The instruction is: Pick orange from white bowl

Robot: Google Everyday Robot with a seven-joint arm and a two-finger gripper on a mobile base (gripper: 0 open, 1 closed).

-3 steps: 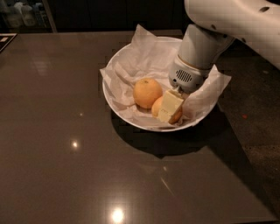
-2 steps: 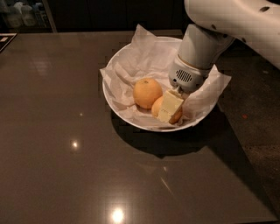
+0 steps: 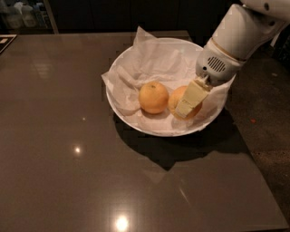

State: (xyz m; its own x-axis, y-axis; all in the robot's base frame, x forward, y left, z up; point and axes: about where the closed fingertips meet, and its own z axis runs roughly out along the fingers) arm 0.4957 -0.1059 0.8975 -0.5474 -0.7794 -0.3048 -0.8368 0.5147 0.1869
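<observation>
The white bowl point(image 3: 124, 113) stands on the dark table, lined with crumpled white paper point(image 3: 154, 63). Two fruits lie in it. The deeper peach-orange orange point(image 3: 175, 100) is on the right. A rounder, yellower fruit point(image 3: 153, 97) is to its left. My gripper point(image 3: 184, 107) reaches down from the upper right into the bowl and is closed around the orange. One cream finger point(image 3: 193, 95) lies across the orange's front. The other finger is hidden behind the orange. The right part of the orange is covered.
The white arm and wrist point(image 3: 231, 43) hang over the bowl's right rim. The brown table point(image 3: 68, 172) stretches to the left and front. Its right edge point(image 3: 247, 149) runs close to the bowl, with dark floor beyond. Bottles point(image 3: 22, 13) stand at the far left back.
My gripper and wrist have shifted right and a little up. The orange has moved with them, away from the yellower fruit. The bowl has stayed put.
</observation>
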